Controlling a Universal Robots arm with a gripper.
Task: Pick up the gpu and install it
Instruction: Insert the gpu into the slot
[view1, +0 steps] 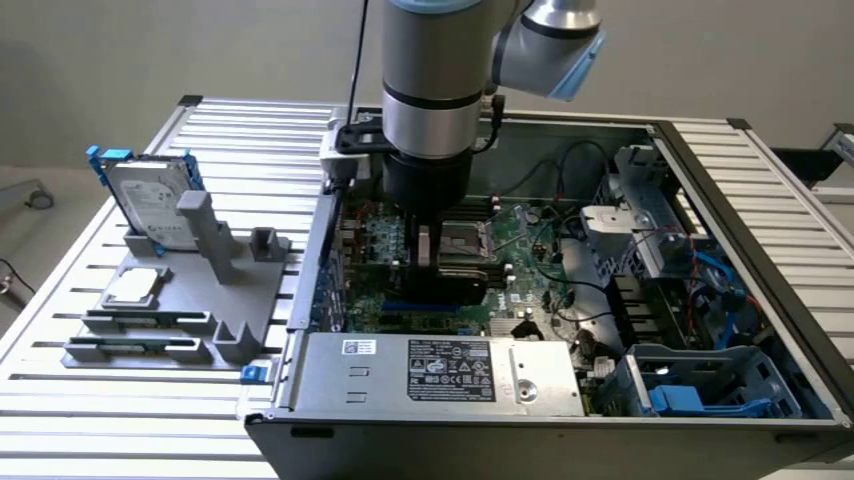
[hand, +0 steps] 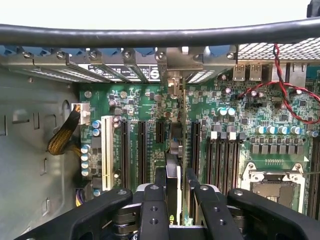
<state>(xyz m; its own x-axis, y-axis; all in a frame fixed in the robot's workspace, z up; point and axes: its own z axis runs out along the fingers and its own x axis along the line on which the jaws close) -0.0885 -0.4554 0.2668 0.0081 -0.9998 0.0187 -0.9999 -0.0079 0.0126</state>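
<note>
1. Closest to the wrist camera, the tool (hand: 176, 172) pinches the gpu (hand: 172, 187) between its two black fingers (hand: 160, 182). The card stands on edge and is seen edge-on.
2. Just beyond the fingers, the gpu runs over the green motherboard (hand: 240, 125), in line with the long black slots (hand: 142, 150). Whether it sits in a slot I cannot tell.
3. To one side of those slots are a white slot (hand: 106, 150) and a yellow cable bundle (hand: 62, 137). To the other side is the open processor socket (hand: 272, 182).
4. Farther off, a row of metal slot covers (hand: 100, 65) lines the back wall, with a red and black twisted wire (hand: 285, 85) near it.
5. At the front of the exterior view, the power supply (view1: 441, 370) fills a corner of the open computer case (view1: 534, 440). Behind it the arm (view1: 434, 60) reaches straight down into the case.
6. On the table (view1: 80, 420), at the exterior view's left beside the case, a grey stand (view1: 200, 300) holds a small silver chip (view1: 134, 287) lying flat. A hard drive (view1: 147, 200) stands upright at its far end.
</note>
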